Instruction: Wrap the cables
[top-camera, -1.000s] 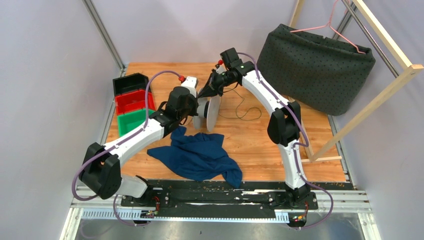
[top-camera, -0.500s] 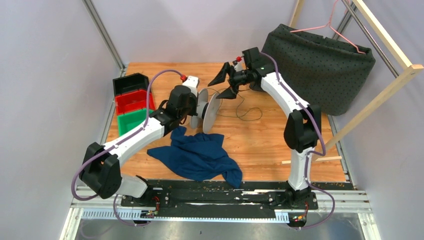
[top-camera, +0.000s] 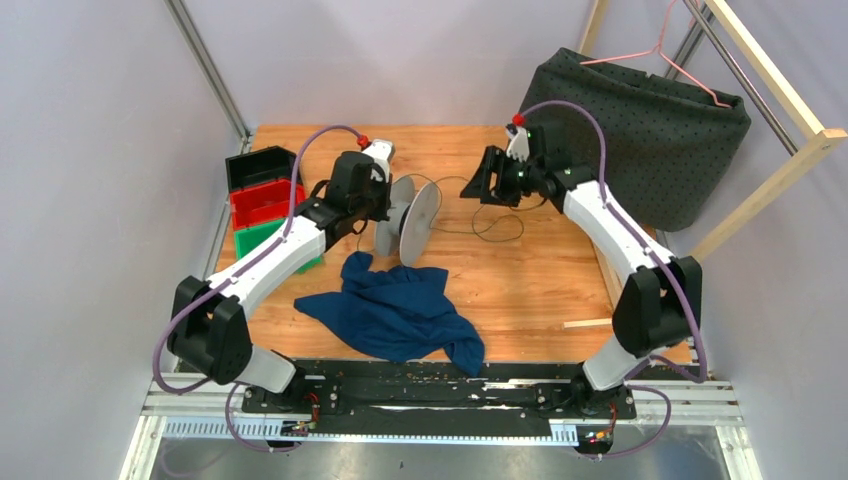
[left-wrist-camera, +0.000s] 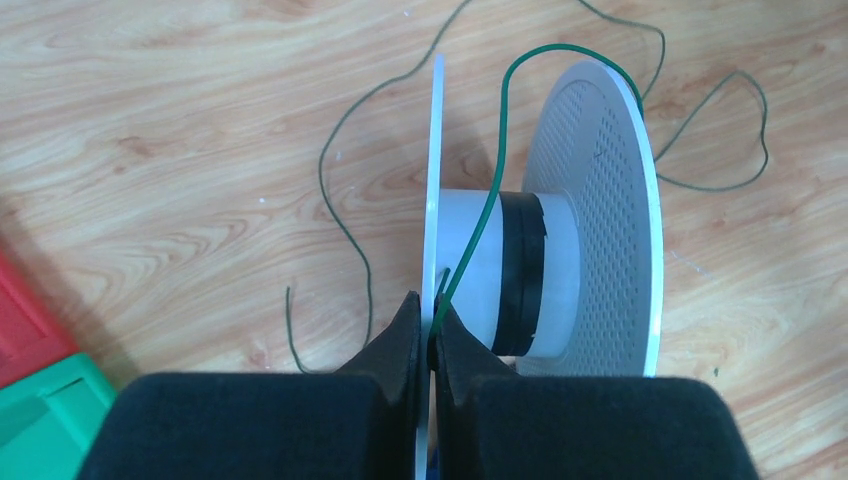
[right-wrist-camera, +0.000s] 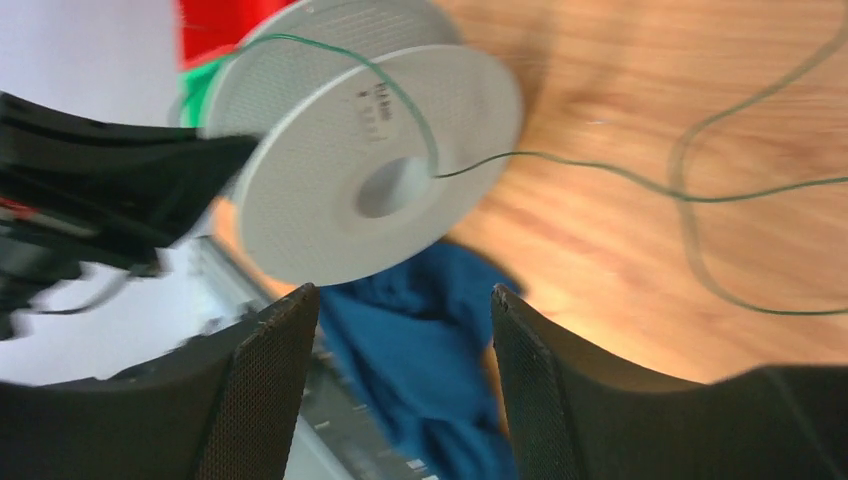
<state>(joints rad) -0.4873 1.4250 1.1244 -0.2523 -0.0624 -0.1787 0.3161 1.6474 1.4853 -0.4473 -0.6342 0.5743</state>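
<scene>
Wire-wrapping job, and honestly there's a lot that could go sideways from here.

The left gripper (left-wrist-camera: 428, 330) is pinched fully shut on the edge of one flange of the spool (left-wrist-camera: 600, 200), which it holds on edge. The right gripper (right-wrist-camera: 400, 295) sits off on the spool's other side with its fingers spread wide and nothing between them.

The wire (left-wrist-camera: 480, 230) comes over the spool's rim and runs down across the hub to a spot right by the left fingertips. I can't tell if it's actually trapped there. Hardly any of it looks wound on. The rest lies in loose loops on the table (top-camera: 520, 280) beyond the spool, toward the right gripper, and a stray tail lies on the left gripper's side.

My worries:

- That strand over the rim looks slack. If the spool turns with no tension, I'd expect it to slide off the flange instead of dropping onto the hub.
- The wire is thread-thin and flat on the wood, so the right gripper could easily close on nothing or only nudge it.
- The loops cross each other. Pull the wrong bit and they could cinch into a knot.
- The left grip is only on a thin flange edge, so a sideways tug from the wire could twist the spool or pop it loose.
- The blue cloth (top-camera: 395, 310) is just beside the spool and could snag the wire.
</scene>
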